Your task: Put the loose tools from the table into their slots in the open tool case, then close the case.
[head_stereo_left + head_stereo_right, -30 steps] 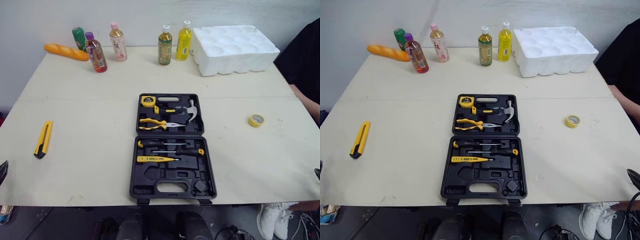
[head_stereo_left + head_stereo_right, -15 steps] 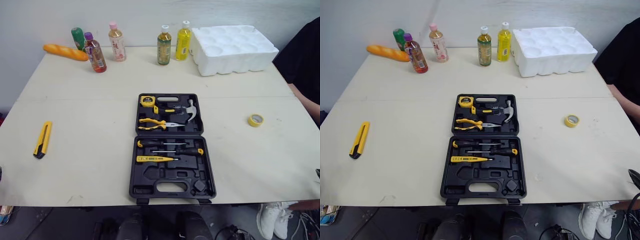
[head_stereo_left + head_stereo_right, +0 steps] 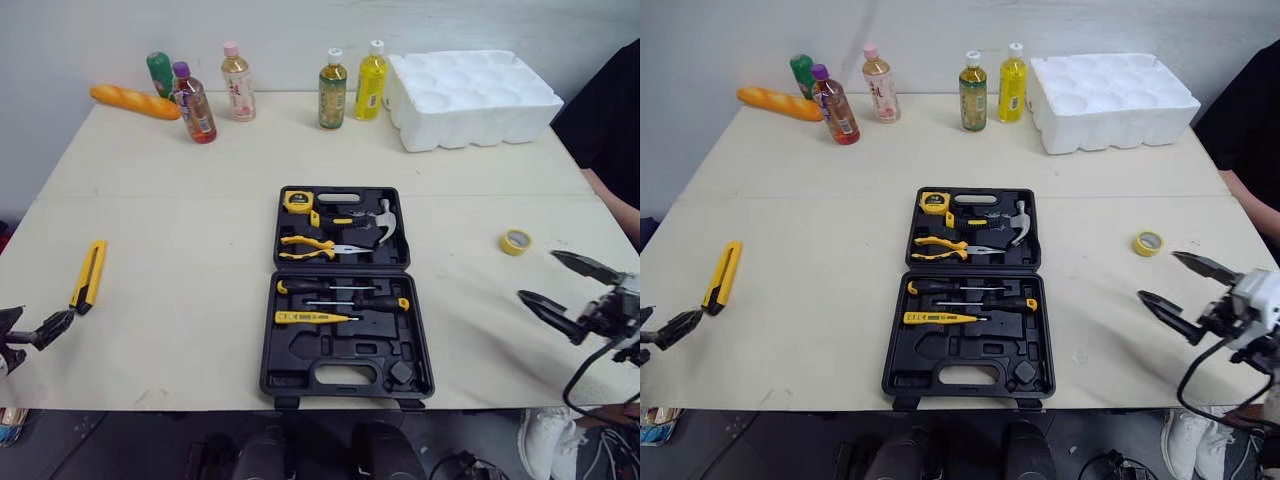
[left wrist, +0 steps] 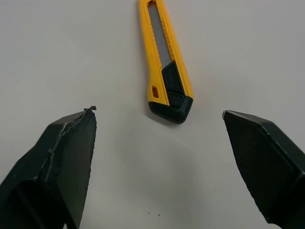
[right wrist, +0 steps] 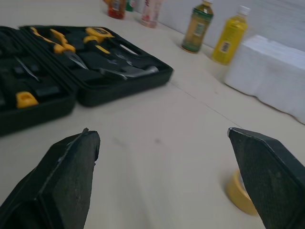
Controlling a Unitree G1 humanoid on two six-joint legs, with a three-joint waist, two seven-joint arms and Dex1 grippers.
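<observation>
utility knife is noted on the left side of the worktop, well apart from the open tool case. its long axis runs away from the robot, black butt end nearest the left hand. that hand is seen spread and empty, just short of the butt, fingers set either side of the knife's line. tape roll is found near the right hand, also spread and empty. knife is judged the left arm's pick, the grip to be taken across its narrow width.
</observation>
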